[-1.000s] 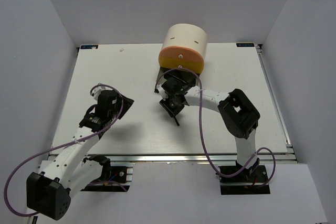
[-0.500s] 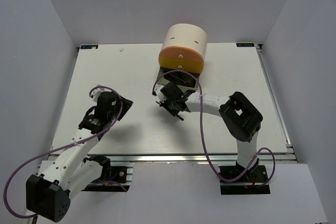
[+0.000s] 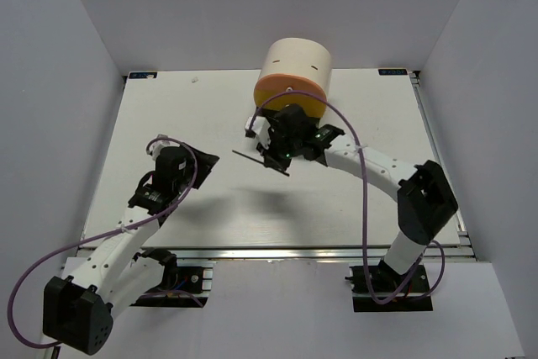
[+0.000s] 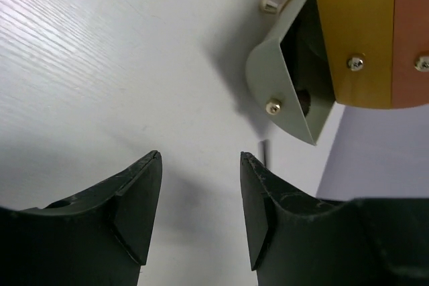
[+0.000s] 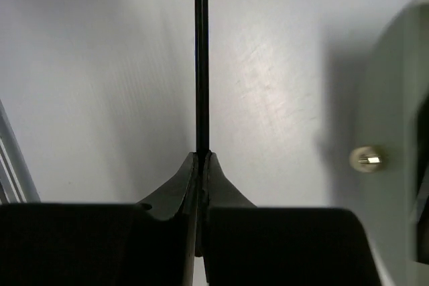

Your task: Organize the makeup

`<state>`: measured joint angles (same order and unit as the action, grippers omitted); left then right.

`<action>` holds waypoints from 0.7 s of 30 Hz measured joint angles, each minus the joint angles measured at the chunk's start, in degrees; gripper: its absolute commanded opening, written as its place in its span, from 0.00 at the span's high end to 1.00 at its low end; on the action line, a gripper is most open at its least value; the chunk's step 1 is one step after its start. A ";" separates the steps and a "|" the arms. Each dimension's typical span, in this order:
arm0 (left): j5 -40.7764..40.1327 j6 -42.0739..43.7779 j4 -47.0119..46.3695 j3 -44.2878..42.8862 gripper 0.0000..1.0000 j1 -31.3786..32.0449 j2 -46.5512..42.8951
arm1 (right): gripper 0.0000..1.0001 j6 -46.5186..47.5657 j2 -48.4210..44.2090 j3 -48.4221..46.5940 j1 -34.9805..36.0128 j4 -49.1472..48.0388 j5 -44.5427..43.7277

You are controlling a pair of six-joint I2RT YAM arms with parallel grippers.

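While the right gripper (image 3: 280,155) hangs just in front of the cream case (image 3: 292,65), which sits approx midway along the desk's (image 3: 168,107) far edge, its jaws are pinched fully together on a slim black stick (image 5: 201,65). The stick pokes out both sides of the fingers, longer end toward the left edge. On the wrist cam it runs straight out from btwn the tips, w/ the case just beside it. The left gripper (image 4: 201,185) is over toward the near-left corner, jaws apart, nothing btwn them. The case's grey drawer (image 4: 261,75) stands open ahead of it.
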<state>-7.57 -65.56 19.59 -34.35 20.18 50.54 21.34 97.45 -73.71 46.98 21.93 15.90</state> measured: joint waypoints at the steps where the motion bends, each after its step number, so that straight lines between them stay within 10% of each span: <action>1: 0.92 -0.50 -1.64 0.48 0.40 0.00 0.20 | 1.00 0.42 -0.76 -1.36 -0.87 -0.02 0.52; 13: 14.05 -3.96 -23.76 0.63 0.73 0.90 16.90 | 1.00 18.14 7.19 -18.62 -16.00 0.55 4.39; 21: 18.10 -3.85 -30.36 -5.29 0.75 5.16 30.10 | 0.62 24.55 16.39 -20.94 -15.54 3.69 2.43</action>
<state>10.52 -69.41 -10.76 -39.64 25.34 80.64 45.89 113.84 -94.65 31.44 25.63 18.33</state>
